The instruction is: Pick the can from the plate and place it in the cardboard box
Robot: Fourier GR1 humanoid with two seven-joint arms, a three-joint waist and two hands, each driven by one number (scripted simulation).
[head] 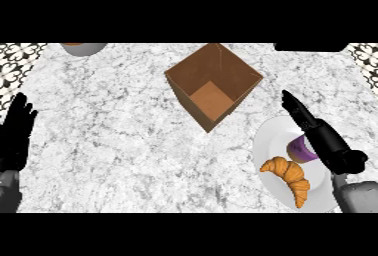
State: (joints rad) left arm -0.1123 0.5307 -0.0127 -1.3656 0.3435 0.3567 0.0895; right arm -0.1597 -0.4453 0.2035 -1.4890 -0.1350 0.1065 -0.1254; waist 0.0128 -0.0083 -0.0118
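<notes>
The purple can [299,149], judged light, rigid and smooth-sided, is seen on the white plate [270,138] at near right beside a croissant [289,175], partly hidden by the straight-fingered right hand [319,134]; grasping its sides is advised.

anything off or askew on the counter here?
Nothing spilled or damaged. The cardboard box sits corner-on to the robot, open and upright. The purple can shares the plate with a croissant, partly hidden behind the right hand.

Left robot hand [16,131] open at the left edge, right robot hand [319,134] outstretched, fingers straight.
</notes>
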